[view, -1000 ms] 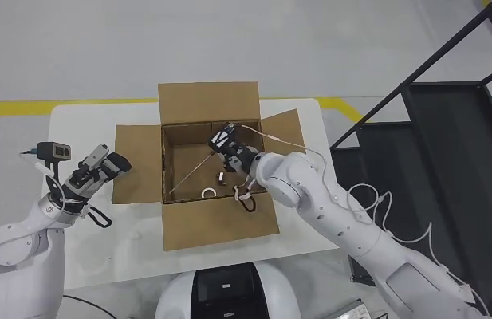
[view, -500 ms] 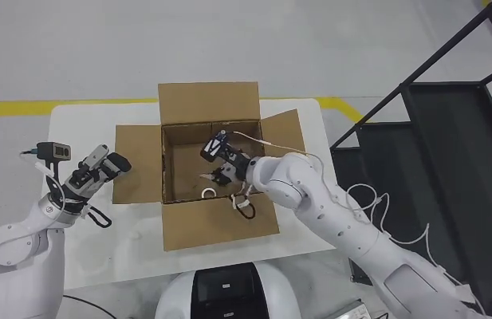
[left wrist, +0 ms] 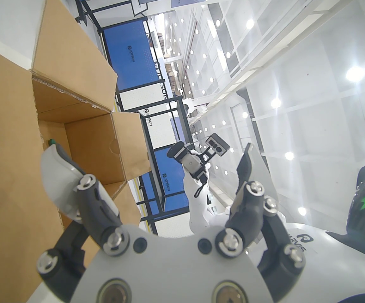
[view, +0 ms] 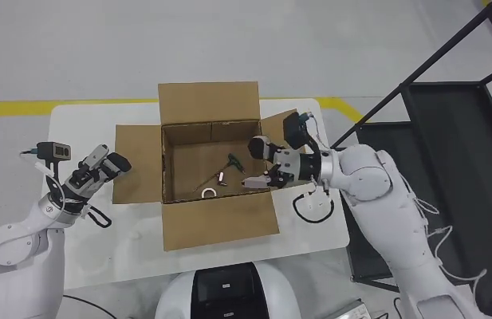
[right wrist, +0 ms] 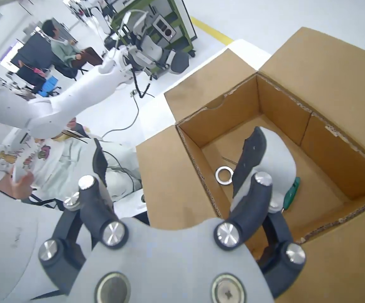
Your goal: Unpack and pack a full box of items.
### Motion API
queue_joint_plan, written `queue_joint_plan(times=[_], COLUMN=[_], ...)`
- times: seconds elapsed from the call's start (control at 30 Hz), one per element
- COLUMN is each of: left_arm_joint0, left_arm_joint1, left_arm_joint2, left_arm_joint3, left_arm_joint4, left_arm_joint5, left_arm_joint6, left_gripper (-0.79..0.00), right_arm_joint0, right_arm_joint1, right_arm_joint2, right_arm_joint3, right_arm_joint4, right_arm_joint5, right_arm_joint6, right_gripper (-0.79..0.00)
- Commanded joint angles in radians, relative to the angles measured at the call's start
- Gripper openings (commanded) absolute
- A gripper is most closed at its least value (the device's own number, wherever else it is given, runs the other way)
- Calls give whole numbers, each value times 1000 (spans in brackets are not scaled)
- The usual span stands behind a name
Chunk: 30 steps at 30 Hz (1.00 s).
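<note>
Right fingers (right wrist: pixel 277 159) half hide the green-handled tool (right wrist: pixel 293 187).

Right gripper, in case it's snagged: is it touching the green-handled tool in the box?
Apart: top view shows box floor between the open right gripper and the green-handled tool.

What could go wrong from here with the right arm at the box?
The right end effector, open, hangs at the right wall of the box; going down it may catch the rim or the right flap and shove the box. The ring lies flat near the front wall, so a pinch there may slip.
</note>
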Motion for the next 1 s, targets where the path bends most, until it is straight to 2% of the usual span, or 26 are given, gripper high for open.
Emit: queue_joint_plan(times=[0.0, 0.2, 0.33, 0.43, 0.63, 0.73, 0.87, 0.97], left_arm_joint0=[-1, -15, -30, -49, -163, -230, -278, -282], left_arm_joint1=[1, 17, 28, 30, 22, 13, 3, 1], left_arm_joint2=[-5, -95, -145, -143, 10, 87, 146, 151], left_arm_joint3=[-6, 44, 97, 141, 269, 343, 402, 412], left_arm_joint4=[24, 2, 128, 214, 329, 348, 301, 228], left_arm_joint5=[0, 6, 21, 52, 118, 134, 120, 95], left_arm_joint6=[20, -18, 78, 181, 227, 256, 236, 191], left_gripper=[0, 0, 0, 0, 0, 0, 0, 0], right_arm_joint0=[-9, -3, 18, 24, 11, 10, 20, 30], right_arm_joint1=[10, 31, 39, 45, 44, 40, 37, 35], right_arm_joint2=[38, 94, 108, 144, 137, 118, 87, 61], right_arm_joint3=[39, 208, 314, 377, 396, 419, 463, 481], right_arm_joint4=[108, 380, 421, 333, 195, 181, 208, 240], right_arm_joint5=[-7, -27, -20, -14, 50, 70, 76, 56], right_arm_joint6=[39, 162, 173, 98, -41, -92, -80, -48], right_gripper=[0, 0, 0, 0, 0, 0, 0, 0])
